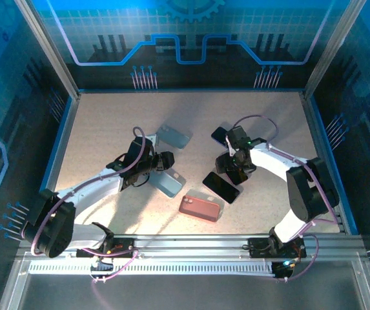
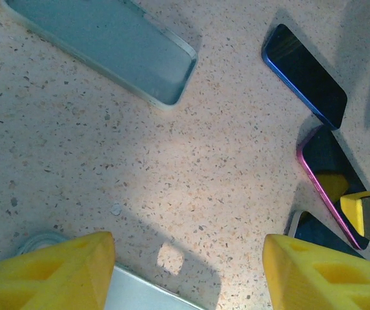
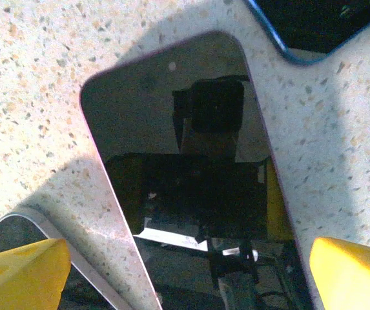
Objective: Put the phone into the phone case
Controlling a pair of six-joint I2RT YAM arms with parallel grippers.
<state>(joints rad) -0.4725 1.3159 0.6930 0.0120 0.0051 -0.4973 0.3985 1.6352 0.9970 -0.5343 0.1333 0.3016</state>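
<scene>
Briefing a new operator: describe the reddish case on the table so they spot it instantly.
Look at the speckled table, centre of its near edge. The reddish case lies flat there, nearer than a dark phone and a pale blue case; it alone is red.

You get a bright, even top view: the counter [image 1: 107, 123] is lit warm-white from overhead, while the blue walls [image 1: 4, 97] around it run from bright to dark. Your left wrist view is sharp at centre, with a broad grey shadow across the lower middle and the yellow jaws blurred along the bottom edge. In your right wrist view the phone [image 3: 172, 97] mirrors the camera in its dark glass. The upper left of that frame is washed out.
</scene>
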